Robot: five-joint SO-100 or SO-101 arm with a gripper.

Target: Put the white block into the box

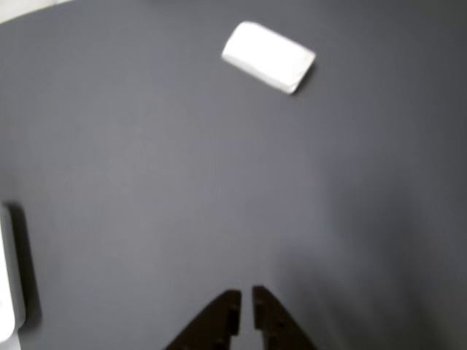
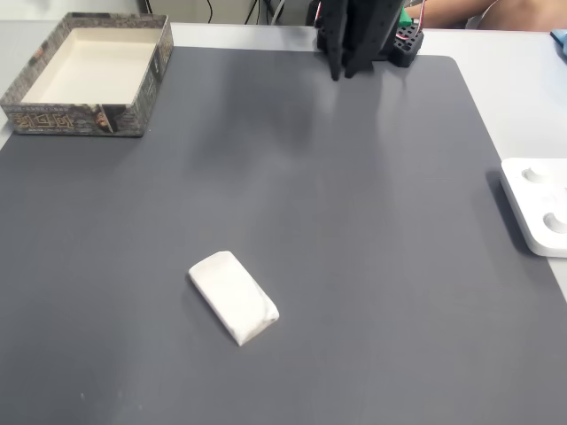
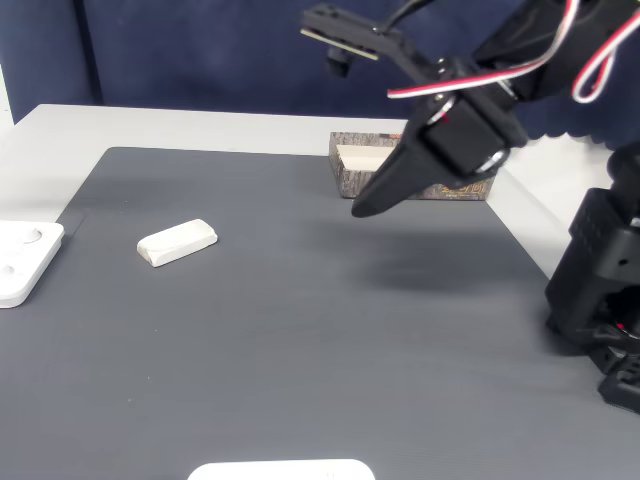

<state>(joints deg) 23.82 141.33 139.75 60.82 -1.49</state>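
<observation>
White block [image 2: 234, 297] lay untouched near the front of the grey mat [image 2: 354, 266] in a fixed view; the gripper [image 3: 362, 208], nearly closed and empty, hovered well beyond it. It should open wide, approaching across the block's narrow width. The box [image 2: 89, 71] sat far left.

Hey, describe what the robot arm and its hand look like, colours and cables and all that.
The arm is black plastic throughout, with a blocky black base. Red and white cables loop along its upper part. A small circuit-board camera sticks out above the wrist. The hand has two black fingers that taper to narrow points; in the other view their tips look wedge-shaped with notched inner edges.
</observation>
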